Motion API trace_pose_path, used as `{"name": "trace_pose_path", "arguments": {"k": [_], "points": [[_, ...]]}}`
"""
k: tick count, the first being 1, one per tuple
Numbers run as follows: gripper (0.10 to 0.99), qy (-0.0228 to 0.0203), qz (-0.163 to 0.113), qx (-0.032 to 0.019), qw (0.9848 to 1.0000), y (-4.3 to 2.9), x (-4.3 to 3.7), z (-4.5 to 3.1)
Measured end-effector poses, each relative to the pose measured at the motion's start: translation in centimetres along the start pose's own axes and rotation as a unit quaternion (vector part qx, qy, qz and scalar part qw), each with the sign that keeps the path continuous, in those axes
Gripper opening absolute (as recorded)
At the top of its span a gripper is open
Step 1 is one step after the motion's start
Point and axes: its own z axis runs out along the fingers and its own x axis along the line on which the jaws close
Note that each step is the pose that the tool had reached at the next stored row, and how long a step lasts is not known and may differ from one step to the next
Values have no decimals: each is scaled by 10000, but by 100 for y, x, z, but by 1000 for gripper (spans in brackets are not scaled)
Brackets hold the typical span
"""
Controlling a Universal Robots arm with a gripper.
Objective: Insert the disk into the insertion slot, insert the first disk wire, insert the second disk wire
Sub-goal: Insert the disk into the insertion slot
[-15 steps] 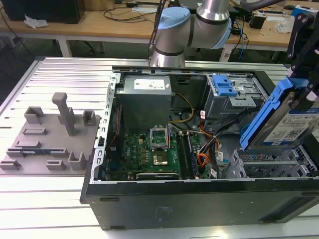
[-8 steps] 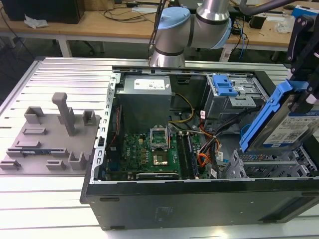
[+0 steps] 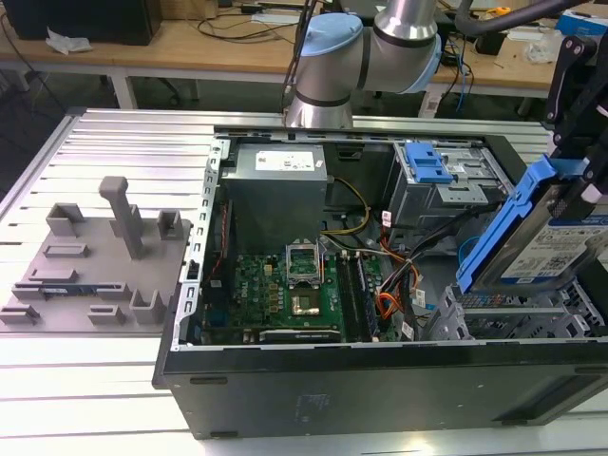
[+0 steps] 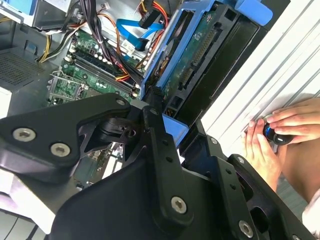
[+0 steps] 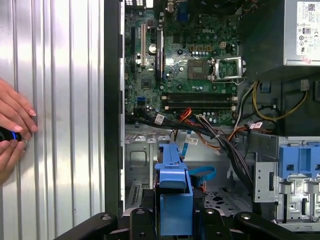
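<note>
The disk (image 3: pixel 537 242), silver-grey with a white label in a bright blue carrier, hangs tilted above the case's corner at the exterior view's right. My gripper (image 3: pixel 576 185) is shut on it from above. Just below it lies the insertion slot (image 3: pixel 503 318), a grey perforated drive cage. In the first wrist view the carrier's blue edge (image 5: pixel 173 192) stands over the slot (image 5: pixel 137 160). The first disk wire (image 5: pixel 188 115), an orange-red bundle, and the second disk wire (image 5: pixel 202 175), a light-blue flat cable, lie loose inside the case. The second wrist view shows the disk's green circuit side (image 4: pixel 195 60).
The open computer case (image 3: pixel 380 380) holds the motherboard (image 3: pixel 290 285), a grey power-supply box (image 3: pixel 275 176) and a taller cage with a blue latch (image 3: pixel 427 161). A grey fixture block (image 3: pixel 95 256) lies at the exterior view's left. A person's hands (image 5: pixel 12 127) rest on the ribbed table beside the case.
</note>
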Motion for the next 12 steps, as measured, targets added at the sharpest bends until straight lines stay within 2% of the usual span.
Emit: {"name": "trace_pose_path", "arguments": {"k": [12], "points": [[365, 0, 79, 2, 10000, -13, 28, 52]]}}
